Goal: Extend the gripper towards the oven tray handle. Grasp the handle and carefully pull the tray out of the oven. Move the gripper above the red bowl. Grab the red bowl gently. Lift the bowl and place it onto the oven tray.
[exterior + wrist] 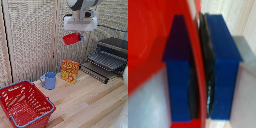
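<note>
The red bowl [71, 38] hangs tilted in the air, high above the cereal box, pinched by its rim in my gripper [78, 33]. In the wrist view the red bowl [150, 45] fills one side and its rim runs between my two blue fingers [178, 75], which are shut on it. The oven [114, 50] stands at the exterior view's right with its door down. The oven tray [107, 61], a dark wire rack, sticks out of the oven over the door. The bowl is to the exterior view's left of the tray and well above it.
A yellow-and-red cereal box [70, 70] stands on the wooden table [95, 107] below the bowl. A blue mug [49, 80] sits beside it. A large red mesh basket [25, 102] is at the front left. A woven screen [30, 35] backs the scene.
</note>
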Available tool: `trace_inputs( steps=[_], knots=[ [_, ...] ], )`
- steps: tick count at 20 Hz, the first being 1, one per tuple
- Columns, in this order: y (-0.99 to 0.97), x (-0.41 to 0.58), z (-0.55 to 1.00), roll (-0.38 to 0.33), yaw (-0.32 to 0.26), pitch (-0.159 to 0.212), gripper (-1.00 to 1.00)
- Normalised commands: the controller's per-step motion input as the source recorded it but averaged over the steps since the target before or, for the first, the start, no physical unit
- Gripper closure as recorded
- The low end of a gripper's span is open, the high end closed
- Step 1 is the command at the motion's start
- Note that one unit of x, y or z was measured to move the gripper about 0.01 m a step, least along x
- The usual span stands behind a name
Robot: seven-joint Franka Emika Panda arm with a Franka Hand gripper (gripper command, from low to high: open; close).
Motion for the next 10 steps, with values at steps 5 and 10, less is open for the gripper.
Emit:
trace_inputs(
  steps=[5, 10],
  knots=[
    [-0.82, -0.018, 0.07, 0.051, -0.098, -0.057, 1.0],
    [-0.89, -0.202, 0.02, 0.059, -0.07, -0.003, 1.0]
  ],
)
